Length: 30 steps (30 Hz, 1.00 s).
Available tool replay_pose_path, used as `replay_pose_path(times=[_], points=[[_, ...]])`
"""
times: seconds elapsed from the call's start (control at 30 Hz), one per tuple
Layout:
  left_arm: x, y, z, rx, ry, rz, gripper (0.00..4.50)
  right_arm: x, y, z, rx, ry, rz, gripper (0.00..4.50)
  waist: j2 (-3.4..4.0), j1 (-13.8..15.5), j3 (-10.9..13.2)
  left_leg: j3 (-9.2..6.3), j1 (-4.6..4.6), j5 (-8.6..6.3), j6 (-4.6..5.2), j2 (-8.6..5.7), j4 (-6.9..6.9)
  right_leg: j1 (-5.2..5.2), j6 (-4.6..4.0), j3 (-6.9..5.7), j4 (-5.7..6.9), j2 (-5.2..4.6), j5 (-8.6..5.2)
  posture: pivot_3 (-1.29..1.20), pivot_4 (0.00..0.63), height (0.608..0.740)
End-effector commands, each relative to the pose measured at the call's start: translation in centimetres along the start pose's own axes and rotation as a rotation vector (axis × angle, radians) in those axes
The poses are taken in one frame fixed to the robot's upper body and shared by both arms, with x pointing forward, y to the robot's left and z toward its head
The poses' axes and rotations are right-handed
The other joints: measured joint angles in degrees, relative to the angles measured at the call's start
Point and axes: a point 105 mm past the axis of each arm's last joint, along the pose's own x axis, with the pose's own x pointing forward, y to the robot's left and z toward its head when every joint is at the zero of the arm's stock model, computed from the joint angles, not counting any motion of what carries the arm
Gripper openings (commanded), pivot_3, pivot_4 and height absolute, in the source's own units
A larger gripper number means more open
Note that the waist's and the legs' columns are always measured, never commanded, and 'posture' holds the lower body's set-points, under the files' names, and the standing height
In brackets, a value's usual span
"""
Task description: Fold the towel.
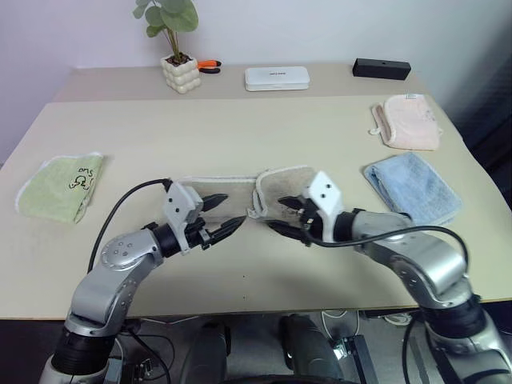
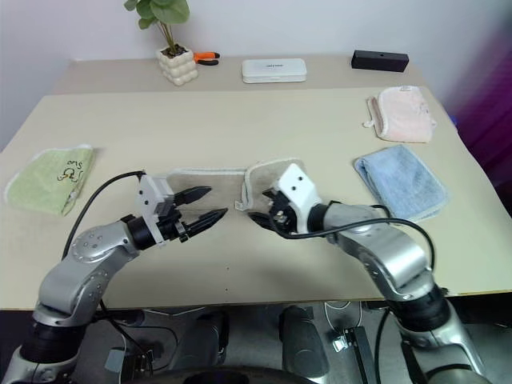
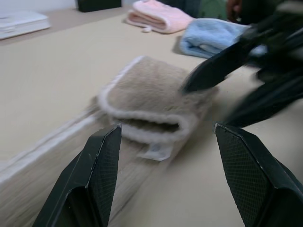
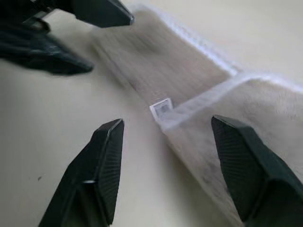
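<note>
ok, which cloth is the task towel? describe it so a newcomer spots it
On the beige table, look at the near middle, between the two tools. The towel is tan terry with white edging, its right end folded over. The green towel, blue towel and pink towel lie off to the sides.
</note>
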Motion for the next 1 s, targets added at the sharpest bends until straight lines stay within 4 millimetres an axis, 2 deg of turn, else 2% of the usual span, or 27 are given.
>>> replay_pose_path(times=[0.03, 0.13, 0.17, 0.23, 0.27, 0.4, 0.53, 0.6, 0.7, 0.73, 0.77, 0.8, 0.87, 0.93, 1.0], points=[[-1.1, 0.9, 0.7, 0.006, -0.021, 0.053, 3.24, -1.4, -1.8, 2.6, 0.028, -0.130, -0.058, 2.69, -0.01, -0.20, 0.01, 0.00, 0.01, 0.00, 0.00, 0.01, 0.00, 0.00, -0.02, 0.00, 0.01, 0.00, 0.00, 0.00, 0.150, 0.737], [-1.8, 1.5, 0.0, -0.025, 0.003, 0.101, 3.24, -0.9, -6.2, 1.7, 0.030, -0.085, -0.249, 1.82, -0.01, -0.27, 0.00, 0.01, 0.07, 0.00, 0.00, 0.02, 0.00, 0.02, -0.06, 0.01, 0.03, 0.03, 0.00, 0.00, 0.150, 0.737], [-2.0, 1.5, -0.3, -0.045, 0.007, 0.113, 3.24, -0.3, -7.1, 1.4, 0.025, -0.080, -0.276, 1.32, -0.01, -0.23, 0.00, 0.01, 0.07, 0.00, 0.00, 0.02, 0.01, 0.02, -0.07, 0.01, 0.03, 0.03, 0.00, 0.00, 0.150, 0.737], [-2.3, 1.4, -0.7, -0.070, 0.013, 0.125, 3.24, 0.8, -7.9, 1.2, 0.020, -0.087, -0.284, 0.35, -0.01, -0.20, 0.00, 0.02, 0.04, 0.00, 0.00, 0.02, 0.00, 0.01, -0.15, 0.01, 0.01, 0.02, -0.04, 0.00, 0.150, 0.737], [-2.4, 1.4, -1.0, -0.082, 0.019, 0.134, 3.24, 1.6, -8.0, 0.8, 0.021, -0.086, -0.280, 0.06, -0.02, -0.21, 0.00, 0.02, 0.04, 0.00, 0.00, 0.02, -0.01, 0.00, -0.11, 0.01, 0.00, 0.02, -0.02, 0.00, 0.150, 0.737], [-3.0, 1.5, -2.0, -0.132, 0.027, 0.206, 3.24, 5.0, -7.4, -3.1, 0.005, 0.009, -0.225, 0.06, 0.00, -0.25, 0.01, 0.02, 0.04, 0.00, 0.00, 0.03, -0.08, -0.03, -0.03, 0.01, 0.03, 0.02, 0.02, 0.00, 0.150, 0.737], [-3.7, 1.8, -2.7, -0.169, 0.030, 0.297, 3.24, 6.1, -6.7, -6.3, 0.006, 0.085, -0.206, 0.06, -0.03, -0.08, -0.01, 0.02, -0.01, 0.00, -0.01, 0.01, -0.01, -0.04, -0.03, 0.00, 0.06, -0.01, 0.03, 0.00, 0.150, 0.737], [-4.3, 1.9, -3.2, -0.207, 0.039, 0.354, 3.24, 6.1, -6.6, -6.4, -0.037, 0.079, -0.204, 0.06, -0.10, -0.12, -0.06, 0.02, 0.08, 0.00, -0.01, 0.01, 0.00, 0.06, -0.03, 0.00, 0.04, -0.02, 0.03, 0.00, 0.150, 0.737], [-5.0, 1.8, -3.3, -0.274, 0.025, 0.400, 3.24, 5.5, -7.5, -3.2, -0.024, -0.043, -0.223, 0.06, -0.09, -0.16, -0.05, 0.02, 0.10, 0.00, -0.01, 0.01, 0.00, 0.06, -0.03, 0.00, 0.08, -0.02, 0.03, 0.00, 0.150, 0.737], [-5.3, 1.7, -3.3, -0.302, 0.019, 0.415, 3.24, 5.2, -7.7, -2.1, -0.022, -0.079, -0.219, 0.28, -0.09, -0.16, -0.05, 0.01, 0.10, 0.00, -0.01, 0.01, 0.01, 0.05, -0.03, 0.00, 0.09, -0.01, 0.03, 0.00, 0.150, 0.737], [-5.6, 1.7, -3.4, -0.339, 0.010, 0.434, 3.48, 4.8, -7.6, -0.8, -0.038, -0.120, -0.195, 0.59, -0.09, -0.15, -0.05, 0.01, 0.09, 0.00, -0.01, 0.01, 0.01, 0.05, -0.03, 0.00, 0.09, -0.02, 0.03, 0.00, 0.150, 0.737], [-5.9, 1.7, -3.5, -0.391, 0.001, 0.457, 3.74, 4.4, -7.4, 0.7, -0.075, -0.157, -0.166, 0.88, -0.08, -0.15, -0.04, 0.01, 0.08, 0.00, -0.01, 0.01, 0.01, 0.04, -0.03, 0.01, 0.09, -0.02, 0.03, 0.00, 0.150, 0.737], [-6.3, 1.6, -4.1, -0.517, -0.010, 0.502, 4.48, 3.5, -6.4, 3.3, -0.154, -0.225, -0.100, 1.83, -0.01, -0.14, 0.02, 0.01, 0.05, 0.00, -0.01, 0.01, 0.02, 0.02, -0.02, 0.01, 0.08, -0.02, 0.03, 0.00, 0.150, 0.737], [-6.3, 1.0, -5.1, -0.663, 0.006, 0.528, 4.50, 2.6, -4.8, 5.5, -0.237, -0.263, -0.011, 2.85, -0.01, -0.16, 0.02, -0.02, 0.05, 0.00, -0.01, 0.01, 0.01, 0.02, -0.02, -0.01, 0.09, -0.02, 0.03, 0.00, 0.150, 0.737], [-6.1, 0.8, -6.0, -0.779, 0.024, 0.560, 4.50, 2.1, -3.4, 6.4, -0.299, -0.276, 0.047, 3.86, -0.06, -0.15, -0.02, -0.04, 0.07, 0.00, -0.01, 0.01, 0.01, 0.03, -0.01, -0.02, 0.10, -0.02, 0.03, 0.00, 0.150, 0.737]])
